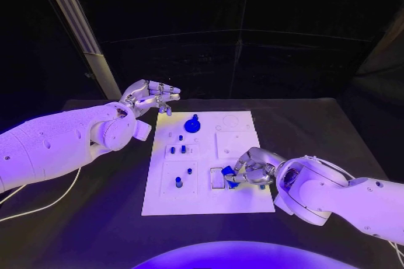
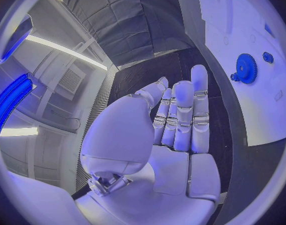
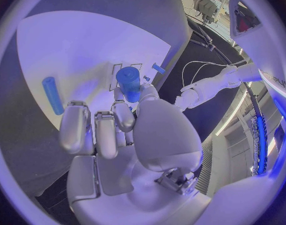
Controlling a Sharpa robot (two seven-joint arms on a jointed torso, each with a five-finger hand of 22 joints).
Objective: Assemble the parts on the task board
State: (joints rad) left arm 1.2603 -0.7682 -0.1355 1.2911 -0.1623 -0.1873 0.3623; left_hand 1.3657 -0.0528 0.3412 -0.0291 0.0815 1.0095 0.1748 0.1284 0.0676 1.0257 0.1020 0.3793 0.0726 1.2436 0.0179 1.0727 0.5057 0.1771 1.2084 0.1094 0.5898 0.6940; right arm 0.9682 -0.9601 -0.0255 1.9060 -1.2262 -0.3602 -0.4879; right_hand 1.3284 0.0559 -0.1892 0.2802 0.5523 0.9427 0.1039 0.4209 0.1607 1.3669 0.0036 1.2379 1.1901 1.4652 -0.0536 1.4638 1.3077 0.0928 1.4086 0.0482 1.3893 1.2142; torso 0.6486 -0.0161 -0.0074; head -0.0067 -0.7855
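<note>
The white task board (image 1: 240,202) lies in the middle of the black table. A blue gear (image 1: 192,126) stands near its far edge, also visible in the left wrist view (image 2: 246,67). Several small blue pegs (image 1: 177,149) stand in the board's left half, and two more (image 1: 178,182) nearer the front. My right hand (image 1: 254,170) hovers over the board's near right part and pinches a blue cylinder part (image 3: 129,83) between thumb and fingertips; in the head view this part (image 1: 227,175) is just over a slot. My left hand (image 1: 152,97) is raised beyond the board's far left corner, its fingers (image 2: 180,112) straight and holding nothing.
A blue peg (image 3: 52,95) lies flat on the board beside my right hand. A white cable (image 1: 51,202) runs over the table at the left. A slanted pale pole (image 1: 89,41) stands behind the table's back left. Bare black table (image 1: 328,129) surrounds the board.
</note>
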